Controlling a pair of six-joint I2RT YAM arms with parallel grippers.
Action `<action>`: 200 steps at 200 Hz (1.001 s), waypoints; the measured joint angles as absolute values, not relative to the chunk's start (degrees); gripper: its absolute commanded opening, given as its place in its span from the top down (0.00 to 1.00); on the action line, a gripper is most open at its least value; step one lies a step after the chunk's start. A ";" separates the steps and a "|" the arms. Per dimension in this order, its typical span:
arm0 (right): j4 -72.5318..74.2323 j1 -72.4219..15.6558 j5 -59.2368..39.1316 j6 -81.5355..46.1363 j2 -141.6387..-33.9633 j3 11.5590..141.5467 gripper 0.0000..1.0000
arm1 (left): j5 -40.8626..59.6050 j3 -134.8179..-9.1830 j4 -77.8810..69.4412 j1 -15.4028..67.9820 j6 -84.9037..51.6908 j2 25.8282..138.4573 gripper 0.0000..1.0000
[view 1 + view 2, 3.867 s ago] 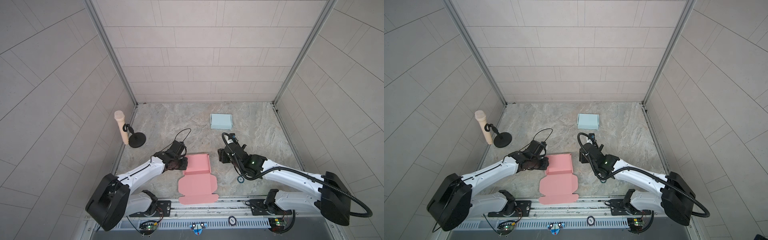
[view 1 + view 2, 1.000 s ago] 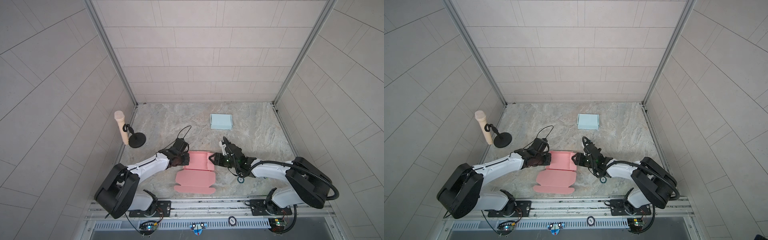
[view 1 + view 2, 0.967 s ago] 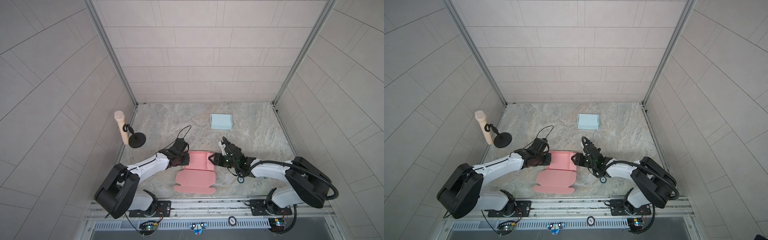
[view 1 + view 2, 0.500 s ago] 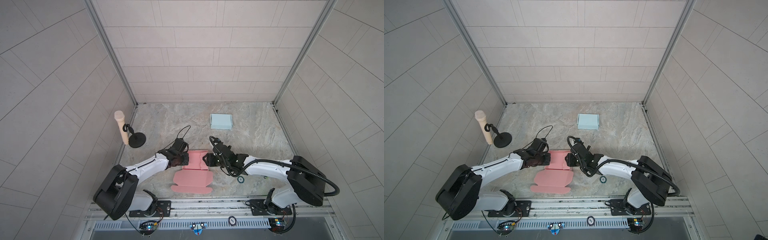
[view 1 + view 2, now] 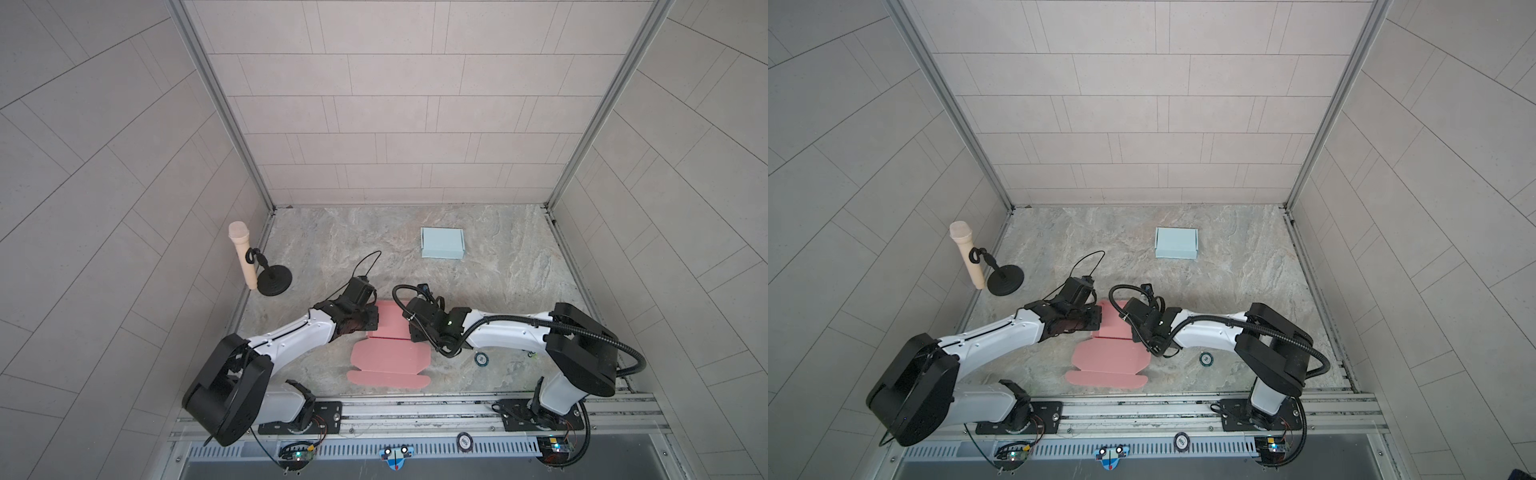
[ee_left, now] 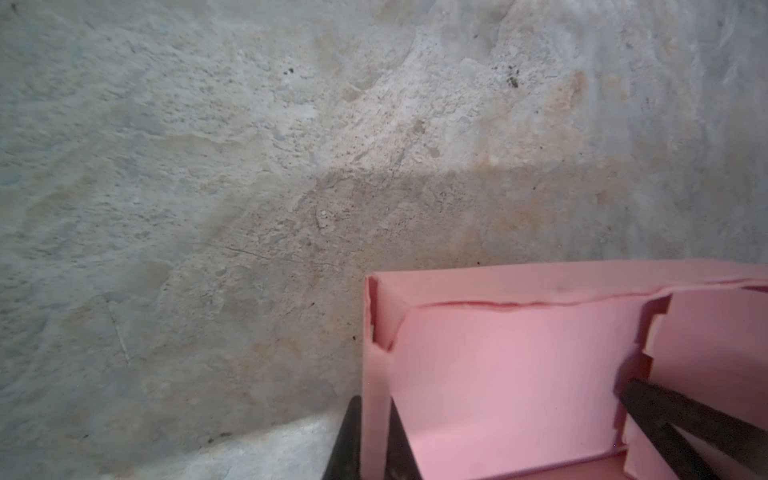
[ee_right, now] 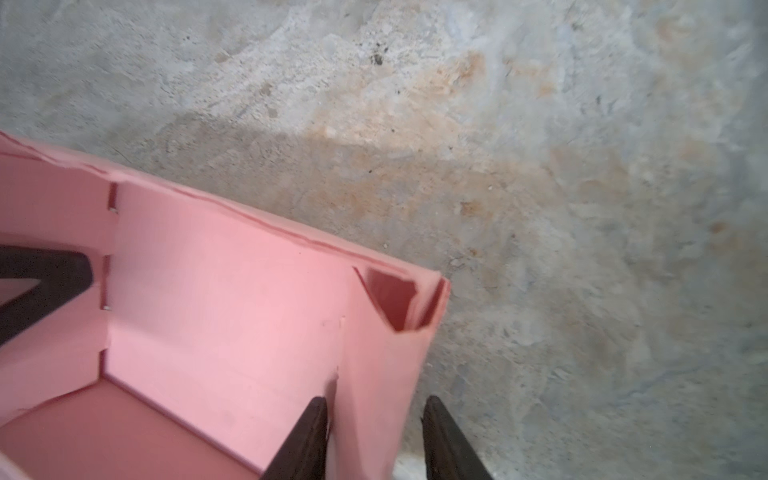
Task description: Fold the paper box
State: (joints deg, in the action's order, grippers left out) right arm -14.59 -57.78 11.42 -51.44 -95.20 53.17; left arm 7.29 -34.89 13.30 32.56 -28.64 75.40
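Note:
The pink paper box [image 5: 390, 358] [image 5: 1108, 358] lies at the table's front middle, its far half raised into walls and its near flaps flat. My left gripper [image 5: 372, 321] [image 5: 1096, 318] is shut on the box's left side wall; in the left wrist view that gripper [image 6: 374, 419] pinches the thin wall [image 6: 376, 374]. My right gripper [image 5: 409, 329] [image 5: 1133, 329] straddles the right side wall. In the right wrist view that gripper [image 7: 374, 401] is open: one finger touches the wall [image 7: 382, 365], and a gap separates the other from it.
A light blue folded box [image 5: 441, 248] [image 5: 1176, 243] sits toward the back. A microphone on a black stand [image 5: 245, 259] stands at the left edge. A small round disc [image 5: 481, 359] lies near the right arm. A metal rail [image 5: 415, 409] runs along the front.
My right gripper has moved left onto the box's right wall, and its jaws have narrowed. The box shifted slightly left. My left gripper kept its hold.

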 measured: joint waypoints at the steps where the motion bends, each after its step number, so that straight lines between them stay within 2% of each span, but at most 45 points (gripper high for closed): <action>1: -14.76 -57.80 11.62 -51.55 -95.26 53.32 0.63 | 7.29 -34.87 13.28 32.56 -28.64 75.40 0.94; 40: -21.63 -60.36 17.39 -51.72 -98.08 59.00 0.69 | 7.73 -33.08 11.33 32.56 -28.67 73.89 0.94; 95: -30.30 -63.31 24.08 -52.38 -100.82 64.36 0.69 | 8.16 -30.68 9.54 32.60 -28.67 70.87 0.94; 139: -33.12 -63.86 26.00 -53.63 -100.84 65.01 0.80 | 8.91 -30.20 8.84 32.64 -28.69 70.15 0.94; 170: -35.38 -63.68 28.29 -55.02 -102.30 67.72 0.94 | 8.99 -29.98 8.36 32.64 -29.39 69.67 0.95; 200: -36.99 -63.72 29.36 -56.03 -104.25 69.36 0.91 | 8.95 -29.06 7.99 32.75 -30.44 68.69 0.95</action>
